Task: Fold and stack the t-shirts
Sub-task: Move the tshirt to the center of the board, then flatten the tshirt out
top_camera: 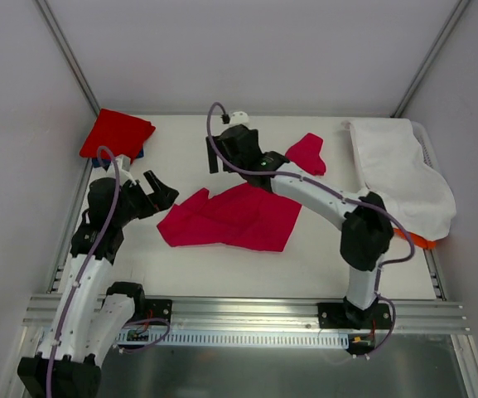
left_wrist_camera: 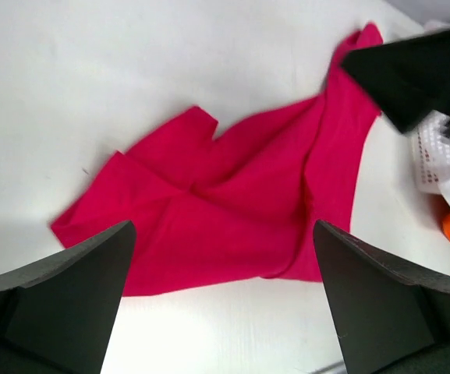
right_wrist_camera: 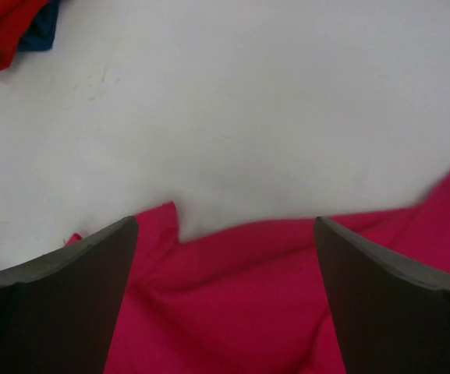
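White basket (top_camera: 427,143) at the right edge: what is in it?

— A white cloth (top_camera: 396,170) lies over it and hangs down its near side, hiding the inside. An orange thing (top_camera: 418,240) peeps out under the cloth's low edge; I cannot tell what it is.

Any other holder on the table (top_camera: 181,149)?

— None that I see. The shirts lie straight on the table.

Where is the pink shirt (top_camera: 239,217)?

— Mid-table, spread loose and creased, not folded flat. One end of it shows beyond the right arm (top_camera: 321,195), on the far side, toward the basket.

And the other two?

— In the far left corner. The red shirt (top_camera: 116,133) lies folded on top of the blue shirt (right_wrist_camera: 41,31), of which only an edge sticks out.

How does the left gripper (top_camera: 160,191) stand?

— Jaws spread wide, holding nothing. It hangs just beside the pink shirt's left edge; its wrist view looks across the whole shirt between the two fingers.

And the right gripper (right_wrist_camera: 225,222)?

— Also spread wide, with nothing clamped. It is over the pink shirt's far edge: in its wrist view that edge runs across between the fingers, cloth on the near side, bare table beyond. The fingertips do not touch the cloth.

How far is the pink shirt from the stack?

— Well apart from it, with bare table between.
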`<act>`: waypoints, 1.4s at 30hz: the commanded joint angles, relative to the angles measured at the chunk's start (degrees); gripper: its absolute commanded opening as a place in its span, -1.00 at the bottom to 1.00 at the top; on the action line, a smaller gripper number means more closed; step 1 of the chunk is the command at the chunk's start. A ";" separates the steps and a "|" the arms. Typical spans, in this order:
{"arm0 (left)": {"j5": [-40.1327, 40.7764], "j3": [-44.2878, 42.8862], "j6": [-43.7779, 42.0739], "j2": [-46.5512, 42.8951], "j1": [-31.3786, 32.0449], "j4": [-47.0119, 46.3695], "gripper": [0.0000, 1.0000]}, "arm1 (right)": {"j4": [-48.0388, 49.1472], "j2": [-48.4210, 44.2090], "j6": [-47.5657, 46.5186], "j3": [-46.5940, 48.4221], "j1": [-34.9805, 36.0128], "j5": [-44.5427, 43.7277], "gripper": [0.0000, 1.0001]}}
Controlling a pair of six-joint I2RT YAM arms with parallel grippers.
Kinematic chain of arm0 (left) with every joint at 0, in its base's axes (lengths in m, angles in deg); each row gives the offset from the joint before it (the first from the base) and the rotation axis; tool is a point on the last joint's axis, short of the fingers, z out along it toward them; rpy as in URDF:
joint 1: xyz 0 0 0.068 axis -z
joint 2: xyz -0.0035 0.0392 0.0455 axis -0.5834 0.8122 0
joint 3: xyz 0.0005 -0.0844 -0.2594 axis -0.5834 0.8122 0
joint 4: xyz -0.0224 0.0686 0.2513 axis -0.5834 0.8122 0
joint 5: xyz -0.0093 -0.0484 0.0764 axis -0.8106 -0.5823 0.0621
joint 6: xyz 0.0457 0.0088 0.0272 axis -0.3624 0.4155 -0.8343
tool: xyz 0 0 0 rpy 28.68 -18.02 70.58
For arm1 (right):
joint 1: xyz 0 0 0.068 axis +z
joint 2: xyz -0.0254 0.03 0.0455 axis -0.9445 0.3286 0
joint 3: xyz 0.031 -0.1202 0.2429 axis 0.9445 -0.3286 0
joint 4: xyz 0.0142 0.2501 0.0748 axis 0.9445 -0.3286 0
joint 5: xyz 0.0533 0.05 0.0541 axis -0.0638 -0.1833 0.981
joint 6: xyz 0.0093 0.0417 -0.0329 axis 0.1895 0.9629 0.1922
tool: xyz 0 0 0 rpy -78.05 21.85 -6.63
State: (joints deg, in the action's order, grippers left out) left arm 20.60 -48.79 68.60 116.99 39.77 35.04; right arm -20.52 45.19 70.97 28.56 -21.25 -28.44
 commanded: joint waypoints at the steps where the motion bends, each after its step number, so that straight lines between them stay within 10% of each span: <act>1: -9.89 -1.20 4.14 8.65 0.93 -3.52 0.98 | 3.33 -13.07 -0.43 -9.24 1.59 -7.32 0.99; 7: -1.92 0.74 5.48 19.73 11.46 -12.49 0.96 | 4.47 -24.32 5.20 -27.27 -1.39 -7.08 0.99; 19: 8.82 1.62 7.32 35.12 12.54 -24.71 0.84 | 4.99 -25.31 8.00 -38.18 -4.90 -2.68 0.99; 24: 5.31 1.26 8.72 38.55 12.62 -29.80 0.82 | 5.87 -18.55 9.68 -35.11 -12.90 4.35 0.90; 30: -2.41 3.46 11.36 37.77 14.89 -34.90 0.80 | 5.44 -11.68 10.12 -30.89 -16.60 9.37 0.30; 42: -13.32 -7.52 8.11 51.38 40.04 -34.37 0.80 | 5.08 -17.21 10.21 -39.13 -17.57 5.86 0.39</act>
State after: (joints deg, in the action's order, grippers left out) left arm 11.42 -55.88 77.61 166.41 77.60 1.82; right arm -15.66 32.56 81.12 -8.36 -38.24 -20.83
